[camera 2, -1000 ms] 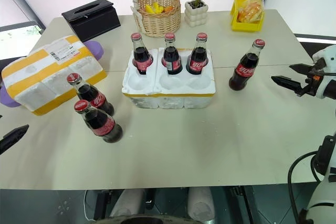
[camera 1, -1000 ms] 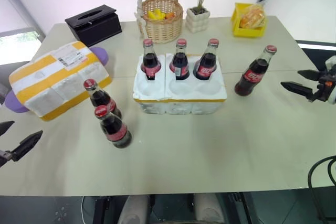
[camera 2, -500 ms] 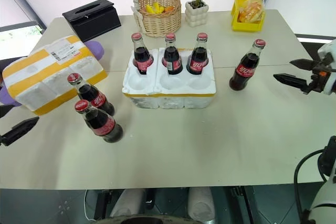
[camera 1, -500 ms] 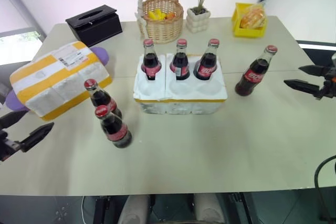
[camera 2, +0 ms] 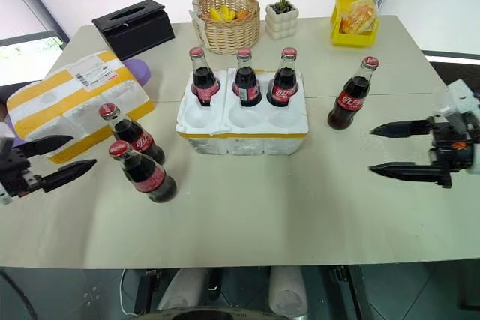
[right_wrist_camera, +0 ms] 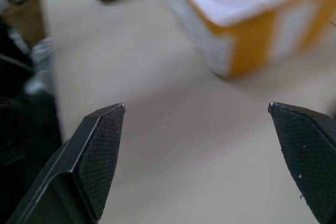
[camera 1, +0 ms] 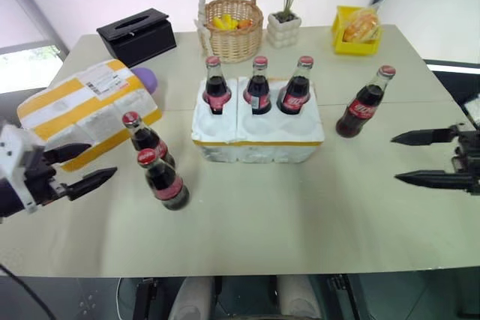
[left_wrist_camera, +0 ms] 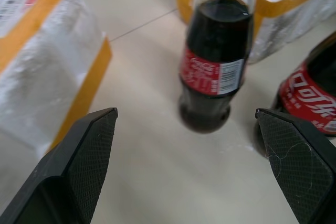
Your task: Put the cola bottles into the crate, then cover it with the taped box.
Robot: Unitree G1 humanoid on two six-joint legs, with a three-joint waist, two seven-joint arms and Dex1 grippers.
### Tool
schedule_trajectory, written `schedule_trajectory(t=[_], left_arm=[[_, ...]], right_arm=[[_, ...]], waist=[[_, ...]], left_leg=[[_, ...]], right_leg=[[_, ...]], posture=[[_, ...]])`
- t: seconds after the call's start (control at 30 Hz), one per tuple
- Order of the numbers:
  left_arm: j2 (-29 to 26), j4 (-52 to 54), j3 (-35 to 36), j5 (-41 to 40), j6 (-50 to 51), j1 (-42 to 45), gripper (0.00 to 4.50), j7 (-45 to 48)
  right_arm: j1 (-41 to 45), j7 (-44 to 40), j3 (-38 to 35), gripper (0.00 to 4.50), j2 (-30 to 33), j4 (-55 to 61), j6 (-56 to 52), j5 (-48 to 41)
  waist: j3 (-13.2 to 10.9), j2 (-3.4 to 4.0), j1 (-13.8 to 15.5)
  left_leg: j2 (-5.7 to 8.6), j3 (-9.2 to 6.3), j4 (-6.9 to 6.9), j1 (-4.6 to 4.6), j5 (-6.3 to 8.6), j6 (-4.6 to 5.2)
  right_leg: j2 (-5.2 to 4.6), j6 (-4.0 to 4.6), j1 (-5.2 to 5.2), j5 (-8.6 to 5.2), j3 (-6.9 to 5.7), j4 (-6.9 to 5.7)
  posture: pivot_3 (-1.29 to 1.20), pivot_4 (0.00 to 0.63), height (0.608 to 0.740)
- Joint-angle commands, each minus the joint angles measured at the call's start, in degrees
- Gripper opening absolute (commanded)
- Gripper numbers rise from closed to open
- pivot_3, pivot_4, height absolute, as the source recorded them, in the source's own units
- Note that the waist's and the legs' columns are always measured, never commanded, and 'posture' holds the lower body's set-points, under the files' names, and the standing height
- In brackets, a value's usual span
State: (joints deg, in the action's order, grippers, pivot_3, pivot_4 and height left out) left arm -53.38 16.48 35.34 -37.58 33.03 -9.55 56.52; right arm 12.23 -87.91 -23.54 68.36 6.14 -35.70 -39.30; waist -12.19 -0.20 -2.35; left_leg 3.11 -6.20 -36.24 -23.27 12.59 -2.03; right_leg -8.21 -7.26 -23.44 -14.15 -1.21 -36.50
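Two cola bottles (camera 1: 154, 170) just beside gaping left gripper (camera 1: 94, 166).

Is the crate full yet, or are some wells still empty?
Half full. The crate holds three cola bottles in its back row; the three front wells are empty.

A big pale table (camera 1: 315, 207) holds many things. In the middle sits the white crate (camera 1: 257, 140). Two cola bottles (camera 1: 154, 162) stand left of it and one bottle (camera 1: 364, 103) stands right. The taped box (camera 1: 86, 110) lies at the left. At the back are a black box (camera 1: 136, 34), a basket (camera 1: 232, 28), a small plant pot (camera 1: 283, 28) and a yellow tray (camera 1: 358, 29).
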Motion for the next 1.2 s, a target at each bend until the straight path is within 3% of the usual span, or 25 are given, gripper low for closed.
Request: schedule_trajectory(t=[0.03, 0.27, 0.73, 1.2], left_arm=[[0.56, -0.65, -2.63, 1.9, -2.57, 1.34, 4.41, 0.2], [3.93, -4.4, -10.22, 6.09, -7.18, 6.63, 4.41, -1.39], [9.38, -13.87, -21.3, 11.73, -13.23, 18.18, 4.41, -1.46], [11.17, -21.49, -25.35, 13.95, -16.49, 24.61, 4.41, 0.8]], right_arm=[[0.15, 4.36, -1.63, 4.5, -1.69, 8.72, -4.82, -6.17], [4.28, 9.67, 2.1, 4.5, -4.05, 12.53, -8.13, -9.75], [-1.07, 4.6, -2.92, 4.5, -2.52, 12.44, -6.21, -10.49], [-4.0, 5.16, -7.81, 4.5, -1.7, 15.27, -8.88, -13.67]], waist=[[0.01, -0.02, 0.39], [0.05, -0.09, 2.13], [0.09, -0.16, 3.06], [0.09, -0.16, 3.06]], left_leg=[[-0.06, 0.0, -0.01, -0.02, 0.0, 0.0], [-0.53, 0.07, 0.0, -0.12, 0.0, 0.0], [-0.64, 0.18, -0.03, -0.08, -0.01, 0.0], [-0.68, 0.22, -0.03, -0.08, -0.01, 0.0]], right_leg=[[0.08, 0.1, 0.0, 0.07, 0.0, 0.04], [0.54, 0.46, -0.04, 0.36, 0.0, 0.37], [0.67, 0.34, -0.03, 0.52, 0.0, 0.4], [0.7, 0.28, -0.02, 0.57, 0.0, 0.4]], posture=[[0.0, 0.15, 0.74], [0.0, 0.15, 0.74], [0.0, 0.15, 0.74], [0.0, 0.15, 0.74]])
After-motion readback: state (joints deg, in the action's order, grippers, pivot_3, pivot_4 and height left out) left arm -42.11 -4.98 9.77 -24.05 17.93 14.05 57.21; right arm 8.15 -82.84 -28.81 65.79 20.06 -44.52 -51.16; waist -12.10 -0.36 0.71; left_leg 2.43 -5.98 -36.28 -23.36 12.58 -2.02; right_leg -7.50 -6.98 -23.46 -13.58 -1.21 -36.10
